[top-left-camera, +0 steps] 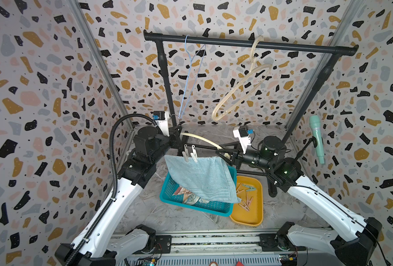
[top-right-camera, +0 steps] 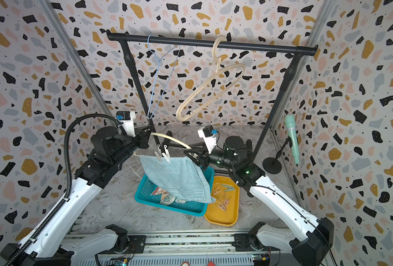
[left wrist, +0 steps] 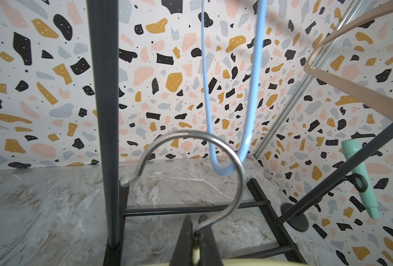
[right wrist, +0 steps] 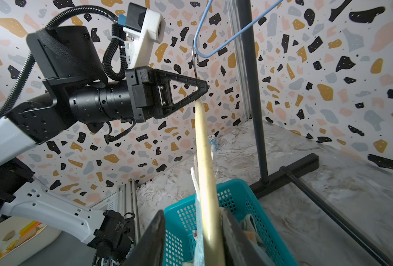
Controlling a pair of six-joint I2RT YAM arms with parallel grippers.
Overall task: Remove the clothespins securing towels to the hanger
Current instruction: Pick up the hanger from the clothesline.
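Nearly done: two clothespins left, on the last towel.

On your left, the left gripper (right wrist: 203,88) is clenched on the neck of the cream hanger (top-left-camera: 200,137), just below its metal hook (left wrist: 184,133), holding it above the table. Next along, two white clothespins (top-left-camera: 193,154) pin the light-blue towel (top-left-camera: 202,177) to the hanger's bottom bar. The towel droops over the teal basket (top-left-camera: 214,208), where patterned cloths (top-left-camera: 186,195) already lie. To the right, the right gripper (top-left-camera: 223,153) has its jaws parted on either side of the hanger's far arm, gripping nothing as far as the wrist view lets you judge. Furthest right, the yellow tray (top-left-camera: 246,223) holds the loose pegs (top-left-camera: 246,195) already taken off. I'd put you at the last stage: free those two pegs and the blue towel can drop.
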